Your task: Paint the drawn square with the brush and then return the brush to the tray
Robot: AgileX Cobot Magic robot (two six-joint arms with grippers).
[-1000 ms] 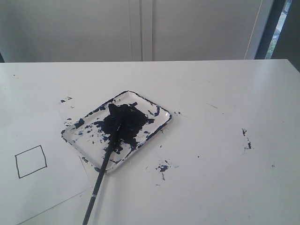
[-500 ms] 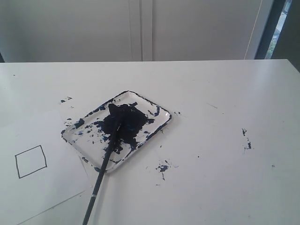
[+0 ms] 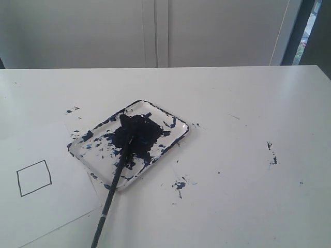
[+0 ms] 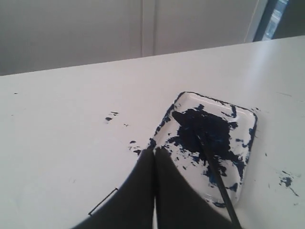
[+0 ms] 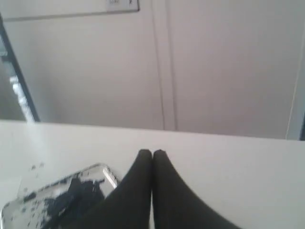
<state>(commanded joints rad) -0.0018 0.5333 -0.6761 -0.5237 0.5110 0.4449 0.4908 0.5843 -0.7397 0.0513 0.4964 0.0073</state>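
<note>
The white tray [image 3: 176, 128] with a blue-black paint blob sits mid-table. The black brush [image 3: 115, 181] lies with its bristles in the paint and its handle sticking out over the tray's near edge. The drawn square [image 3: 33, 177] is a thin black outline on paper at the left. Neither gripper shows in the exterior view. In the left wrist view my left gripper [image 4: 154, 151] is shut and empty, short of the tray [image 4: 190, 99] and beside the brush [image 4: 217, 174]. My right gripper [image 5: 152, 153] is shut and empty, beside the tray [image 5: 102, 170].
Small paint splatters [image 3: 179, 184] mark the white table near the tray, with more splatters [image 3: 272, 154] to the right. A white sheet of paper [image 3: 57, 201] carries the square. A pale wall [image 3: 155, 31] stands behind the table.
</note>
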